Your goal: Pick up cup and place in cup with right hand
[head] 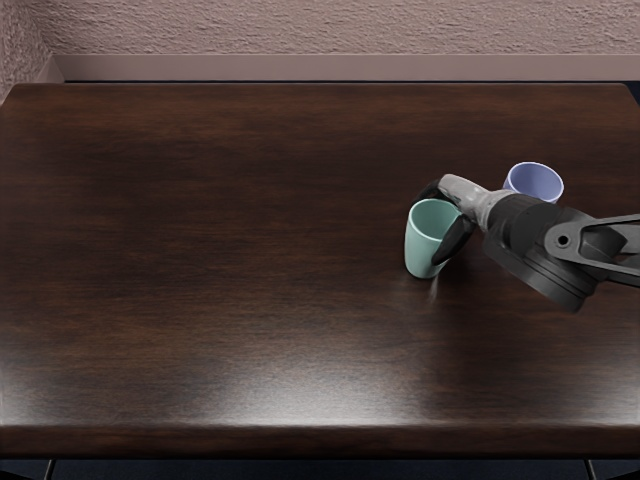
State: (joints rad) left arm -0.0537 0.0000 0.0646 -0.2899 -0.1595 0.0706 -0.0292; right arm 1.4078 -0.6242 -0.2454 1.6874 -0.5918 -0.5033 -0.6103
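The bench (220,280) was dark, streaky wood with a soft sheen. My right hand (467,198) was clamped on the green cup (421,247), smooth and tapered; base contact unclear. Judged step: grasp. Next move called for raising it above the round-mouthed blue cup (536,181), partly hidden behind my hand, then lowering it in.

no legible txt, no brand, no nos., no signs

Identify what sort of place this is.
Probably a simulated robot test room: a dark brown wooden table, a rough-textured pinkish wall behind it, and a grey-and-black right robot hand at a mint-green tapered cup.
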